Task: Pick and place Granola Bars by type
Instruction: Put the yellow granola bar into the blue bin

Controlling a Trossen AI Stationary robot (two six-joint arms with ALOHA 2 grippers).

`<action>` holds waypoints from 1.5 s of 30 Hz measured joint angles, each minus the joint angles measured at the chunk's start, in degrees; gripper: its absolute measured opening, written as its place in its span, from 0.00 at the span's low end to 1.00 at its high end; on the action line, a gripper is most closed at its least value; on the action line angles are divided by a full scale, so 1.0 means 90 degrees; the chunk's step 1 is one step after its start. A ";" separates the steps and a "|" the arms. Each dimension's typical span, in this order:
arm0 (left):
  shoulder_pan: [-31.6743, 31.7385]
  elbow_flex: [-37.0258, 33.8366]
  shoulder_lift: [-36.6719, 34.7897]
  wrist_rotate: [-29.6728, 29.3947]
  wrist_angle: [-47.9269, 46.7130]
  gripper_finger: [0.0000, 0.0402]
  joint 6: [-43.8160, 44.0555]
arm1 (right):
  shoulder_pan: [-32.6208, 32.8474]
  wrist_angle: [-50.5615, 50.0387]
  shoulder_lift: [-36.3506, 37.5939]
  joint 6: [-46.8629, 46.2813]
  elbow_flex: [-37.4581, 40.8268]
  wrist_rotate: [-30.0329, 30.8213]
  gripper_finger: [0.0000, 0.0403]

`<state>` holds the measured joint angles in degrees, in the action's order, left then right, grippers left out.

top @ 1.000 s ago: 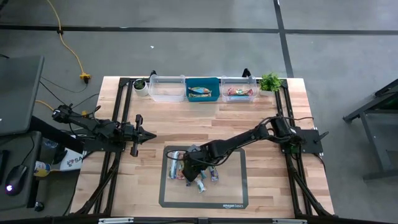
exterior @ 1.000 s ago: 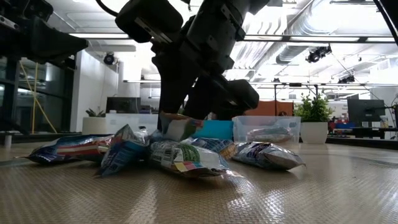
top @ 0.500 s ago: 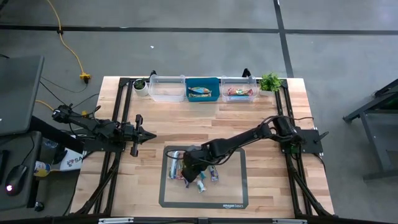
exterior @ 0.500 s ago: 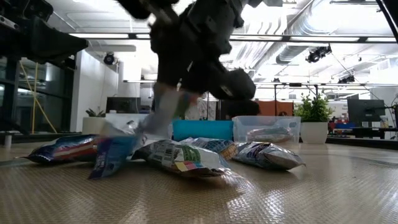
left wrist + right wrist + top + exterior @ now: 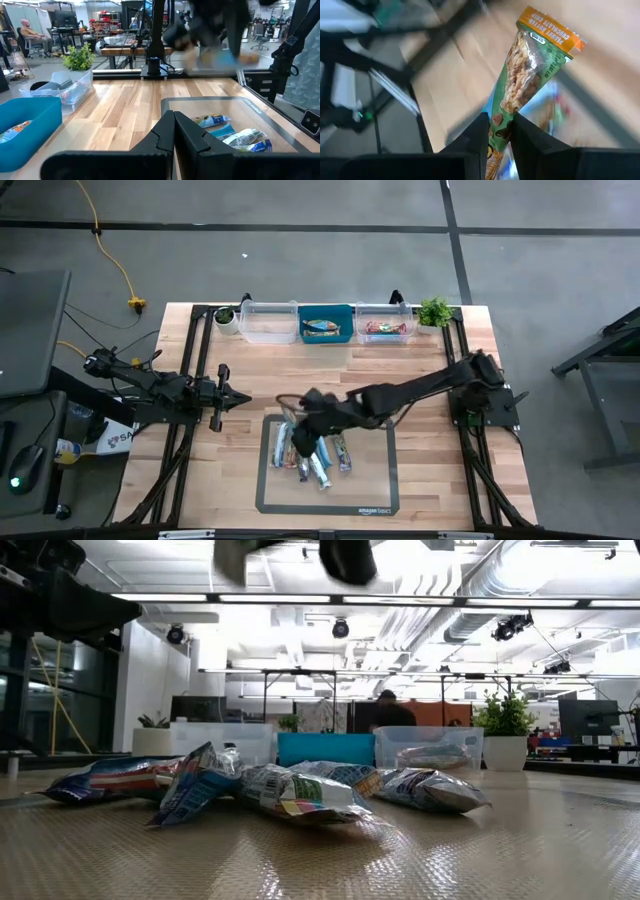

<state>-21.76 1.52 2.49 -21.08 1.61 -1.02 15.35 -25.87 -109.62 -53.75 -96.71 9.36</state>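
Wooden boards are making up the counter [image 5: 400, 360], and a dark mat [image 5: 372, 480] is lying on it near the front edge. Most of the granola bars [image 5: 318, 460] are piled on that mat in shiny wrappers. At the back of the counter three small bins are lined up: a clear bin [image 5: 268, 322], a blue bin [image 5: 326, 324] and another clear bin [image 5: 385, 324], with a little plant [image 5: 435, 311] beside them. One green and orange bar [image 5: 527, 80] is being held up in the air by the right end effector [image 5: 312, 412], just above the back of the pile. Its two fingers [image 5: 475, 145] are being pressed almost together around the body of the bar, so the wrapper is showing on both sides of them. The left end effector [image 5: 174, 131] is being kept closed and holding nothing, waiting well off to the left side of the counter. Trouble could be coming from that pinch. The wrapper is looking slippery, and the bar could be swung loose and dropped on the way to the bins. It could also be put in a bin with the wrong kind if the arm is not being aimed with care.
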 joint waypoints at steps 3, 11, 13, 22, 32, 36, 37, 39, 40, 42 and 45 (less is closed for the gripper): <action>-0.0001 0.0002 0.0000 0.0000 -0.0002 0.00 0.0000 | 0.0000 0.0415 0.0360 0.0573 -0.0002 0.0678 0.14; -0.0001 0.0002 0.0001 0.0000 -0.0002 0.00 0.0000 | -0.0092 0.1356 0.1007 0.2520 -0.0002 0.2762 0.14; 0.0000 0.0002 0.0001 0.0000 0.0000 0.00 0.0000 | -0.0206 0.1531 0.1080 0.2990 -0.0002 0.3181 0.14; -0.0002 0.0002 0.0001 0.0000 -0.0002 0.00 0.0000 | -0.1408 0.1683 0.1066 0.4613 -0.0002 0.3186 0.14; -0.0002 0.0002 0.0001 0.0000 -0.0002 0.00 0.0000 | -0.3408 0.1461 0.1044 0.6148 0.0002 0.0887 0.14; -0.0002 0.0002 0.0001 0.0000 -0.0002 0.00 0.0000 | -0.4213 0.1262 0.1044 0.6891 0.0002 0.0067 0.14; -0.0002 0.0000 0.0001 0.0000 -0.0002 0.00 0.0000 | -0.4405 0.1211 0.1044 0.7052 0.0002 -0.0101 0.14; -0.0002 0.0001 0.0001 0.0000 -0.0002 0.00 0.0000 | -0.4773 0.1181 0.1008 0.7332 0.0002 -0.0397 0.14; 0.0000 0.0000 0.0001 0.0000 -0.0002 0.00 0.0000 | -0.4954 0.1181 0.0985 0.7452 0.0002 -0.0562 0.14; -0.0002 0.0002 -0.0001 0.0000 -0.0002 0.00 0.0000 | -0.5274 0.1171 0.0884 0.7723 0.0002 -0.0947 0.14; -0.0002 0.0002 -0.0001 0.0000 -0.0002 0.00 0.0000 | -0.5660 0.1127 0.0651 0.8152 0.0002 -0.1538 0.14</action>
<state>-21.78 1.54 2.48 -21.08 1.58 -1.02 -35.59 -15.73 -103.76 19.61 -96.68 -4.48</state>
